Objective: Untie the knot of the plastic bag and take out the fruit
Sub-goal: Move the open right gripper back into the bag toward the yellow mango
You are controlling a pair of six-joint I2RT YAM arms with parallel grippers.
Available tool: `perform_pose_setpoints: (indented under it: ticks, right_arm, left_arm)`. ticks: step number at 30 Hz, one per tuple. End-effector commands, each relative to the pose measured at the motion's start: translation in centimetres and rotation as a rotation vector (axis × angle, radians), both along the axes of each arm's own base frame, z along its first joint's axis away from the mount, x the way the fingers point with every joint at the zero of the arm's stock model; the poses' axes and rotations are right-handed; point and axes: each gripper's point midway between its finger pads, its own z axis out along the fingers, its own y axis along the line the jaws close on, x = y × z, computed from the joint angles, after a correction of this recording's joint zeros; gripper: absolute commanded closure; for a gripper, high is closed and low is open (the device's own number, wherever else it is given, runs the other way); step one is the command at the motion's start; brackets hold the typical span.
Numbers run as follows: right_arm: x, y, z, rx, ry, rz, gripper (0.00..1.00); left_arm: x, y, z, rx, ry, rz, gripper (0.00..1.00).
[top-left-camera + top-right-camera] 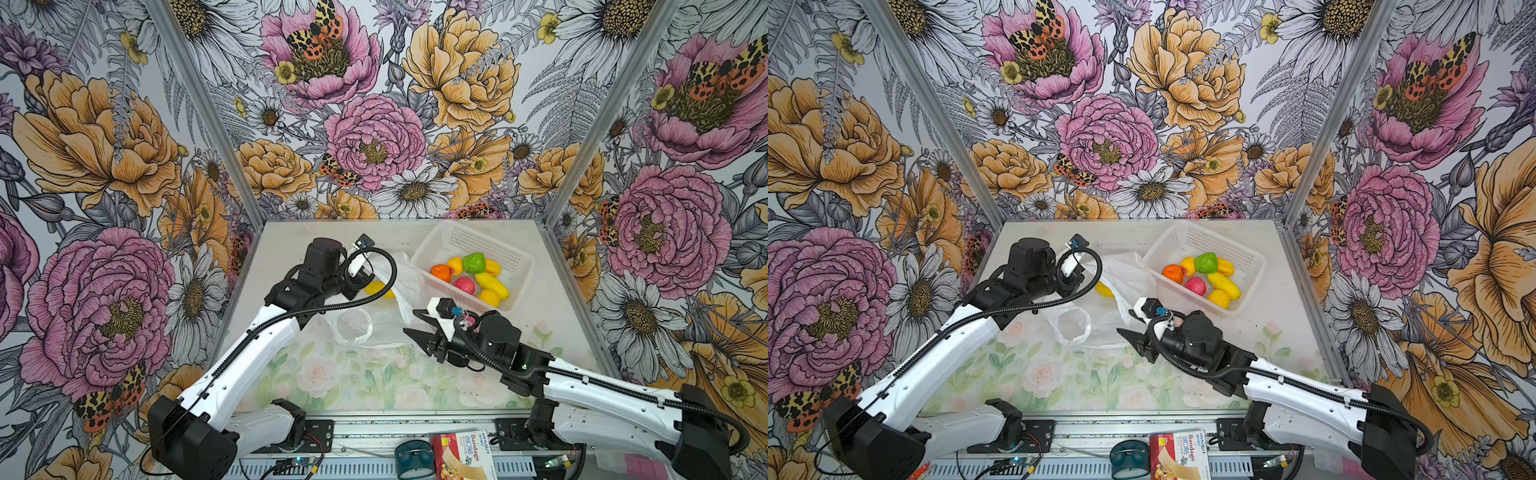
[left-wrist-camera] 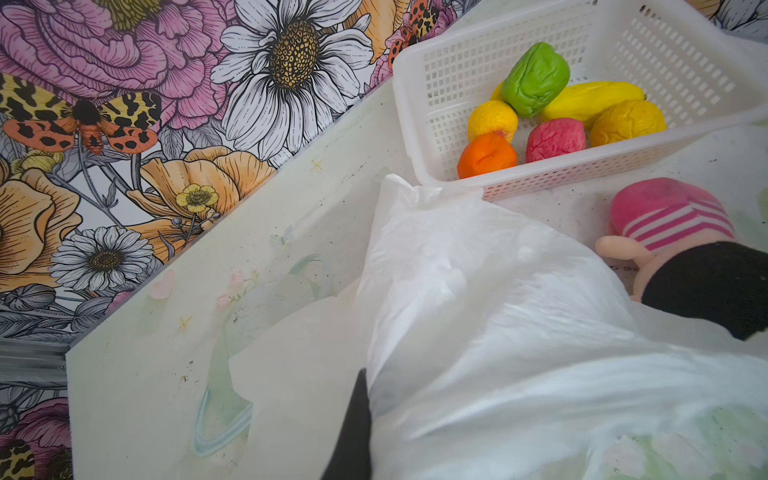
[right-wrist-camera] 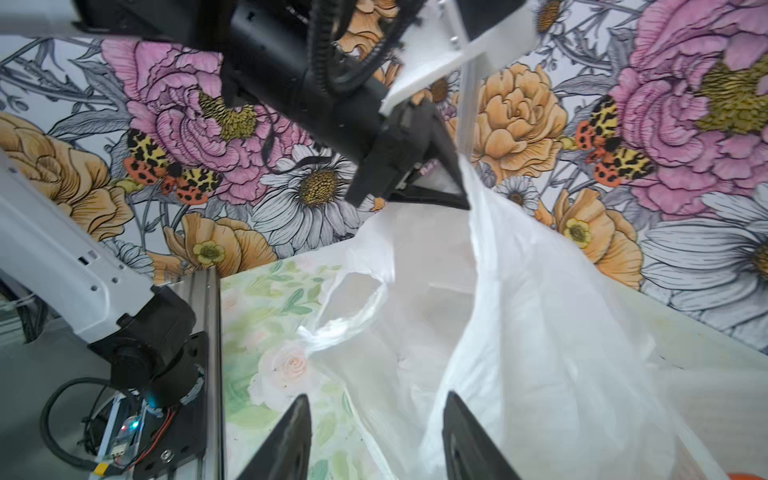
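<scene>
My left gripper (image 3: 459, 183) is shut on the upper edge of the white plastic bag (image 1: 399, 286) and holds it up off the table. In the left wrist view one black finger (image 2: 353, 424) shows against the bag (image 2: 498, 332). The knot is out of view; one loose handle loop (image 1: 355, 326) lies flat. My right gripper (image 1: 410, 321) is open beside the bag, and thin bag film (image 3: 519, 332) lies between its jaws. A yellow fruit (image 1: 376, 289) sits inside the lifted bag. Several fruit lie in the white basket (image 1: 419, 253): orange (image 1: 440, 272), green (image 1: 473, 262), pink-red (image 1: 464, 285), and yellow ones.
A pink-striped doll (image 2: 673, 224) with black hair lies between the bag and the basket (image 2: 399, 83), under my right wrist. Flowered walls close in the table on three sides. A bandage box (image 1: 463, 455) and a teal object (image 1: 413, 457) sit beyond the front rail.
</scene>
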Motion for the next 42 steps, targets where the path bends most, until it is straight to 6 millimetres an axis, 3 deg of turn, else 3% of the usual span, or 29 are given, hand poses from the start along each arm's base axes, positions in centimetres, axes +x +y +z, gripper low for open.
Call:
perform_pose_setpoints:
  ticks: [1,5,10,14,19,24,33,42]
  right_arm:
    - [-0.2,2.6,-1.1,-0.161,-0.126,0.011,0.56]
    - [0.2,5.5,-4.0,-0.286,-0.124,0.018,0.65]
    - [2.0,6.8,-6.6,-0.374,-0.116,-0.037,0.70]
    - [4.1,6.6,-8.7,-0.436,-0.107,-0.104,0.77]
    - [7.9,4.9,-10.7,-0.457,-0.034,-0.195,0.78]
    - [9.7,4.0,-12.3,-0.493,-0.012,-0.243,0.67]
    - [13.0,4.5,-16.6,-0.628,0.021,-0.342,0.41]
    - [15.5,4.9,-18.0,-0.665,0.041,-0.464,0.17]
  left_arm:
    - [0.5,0.0,1.1,-0.030,-0.020,0.012,1.00]
    - [0.5,0.0,1.2,-0.031,-0.021,0.011,1.00]
    - [0.4,-0.1,1.3,-0.036,-0.021,0.008,1.00]
    - [0.4,0.0,1.3,-0.037,-0.021,0.008,1.00]
    - [0.3,-0.2,1.5,-0.041,-0.023,0.004,1.00]
    - [0.2,-0.3,1.7,-0.047,-0.026,-0.008,1.00]
    - [-1.4,-2.1,2.7,-0.032,-0.068,-0.094,1.00]
    - [-4.0,-4.4,3.2,0.022,-0.128,-0.213,1.00]
